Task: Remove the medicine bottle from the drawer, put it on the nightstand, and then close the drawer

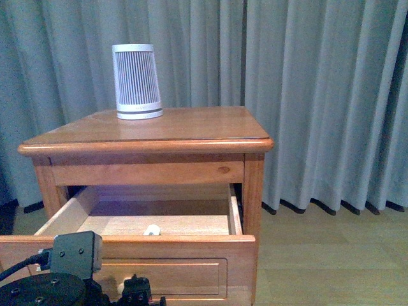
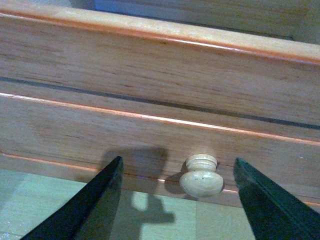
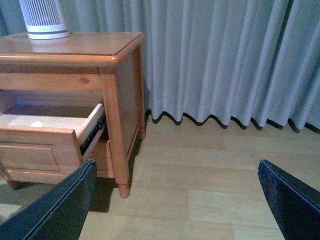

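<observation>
Spread wide at the left claw (image 2: 177, 162), with nothing gripped between its two dark fingers (image 2: 107, 195); held close before a honey-brown drawer front, one finger to either side of a pale round knob (image 2: 201, 176) and touching neither knob nor wood. Cannot tell from the left wrist view alone which drawer's knob. In the front view, only the dark housing and cable of the left arm (image 1: 70, 258), low down in front of the left half of the drawer (image 1: 191, 274). Just as wide open at the right claw (image 3: 177, 165), holding nothing, well apart from the furniture and aimed past the right side of the nightstand (image 1: 191, 127) at pale wood floor (image 3: 200, 190). Drawn well out of the nightstand, the upper drawer, with its recessed-panel front standing forward of the cabinet and its inside open to view from above. Inside, just behind the front wall and about midway between the drawer's side walls, the medicine bottle (image 1: 152, 230): small, white, only its top showing over the front's rim, so upright or lying cannot be told; near neither claw's fingers. On the nightstand's top, toward the rear left corner, a white slatted device (image 1: 136, 81), tapered and upright, with the rest of the top bare wood. Behind everything, a grey-green pleated curtain (image 1: 319, 95) hanging down to the floor.
</observation>
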Motion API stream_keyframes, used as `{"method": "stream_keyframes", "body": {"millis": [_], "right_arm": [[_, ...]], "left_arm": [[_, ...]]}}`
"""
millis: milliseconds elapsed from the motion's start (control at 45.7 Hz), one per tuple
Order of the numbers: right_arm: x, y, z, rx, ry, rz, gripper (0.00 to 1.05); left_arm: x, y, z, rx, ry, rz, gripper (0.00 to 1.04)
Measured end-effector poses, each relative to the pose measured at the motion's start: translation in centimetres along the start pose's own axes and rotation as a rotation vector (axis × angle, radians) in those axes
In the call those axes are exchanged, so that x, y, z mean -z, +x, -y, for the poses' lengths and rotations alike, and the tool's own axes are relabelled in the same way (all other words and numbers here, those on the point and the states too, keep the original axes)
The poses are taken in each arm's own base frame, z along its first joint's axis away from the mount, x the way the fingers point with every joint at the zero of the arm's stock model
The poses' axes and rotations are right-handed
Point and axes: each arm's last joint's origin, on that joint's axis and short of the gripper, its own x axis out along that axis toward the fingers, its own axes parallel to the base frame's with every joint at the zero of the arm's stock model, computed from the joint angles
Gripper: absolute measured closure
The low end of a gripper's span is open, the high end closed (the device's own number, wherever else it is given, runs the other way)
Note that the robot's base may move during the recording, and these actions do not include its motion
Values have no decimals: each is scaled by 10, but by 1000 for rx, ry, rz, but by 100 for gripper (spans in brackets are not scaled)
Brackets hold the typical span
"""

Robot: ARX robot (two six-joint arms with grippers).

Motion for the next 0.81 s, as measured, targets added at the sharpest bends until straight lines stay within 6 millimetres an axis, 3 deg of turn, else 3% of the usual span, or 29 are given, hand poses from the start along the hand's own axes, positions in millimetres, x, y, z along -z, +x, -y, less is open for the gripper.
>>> {"method": "stream_keyframes", "body": {"millis": [175,329,570,810], "right_arm": [[0,0,0,0,0,0,7],[0,0,0,0,0,0,7],[0,0,0,0,0,0,7],[0,0,0,0,0,0,7]], "left_arm": [[1,-2,3,5,0,-4,5],[-11,-9,4,19,-12,-1,7],[-67,-24,-11,89,11,73,7],[-97,-90,-42,174,86,72,7]]}}
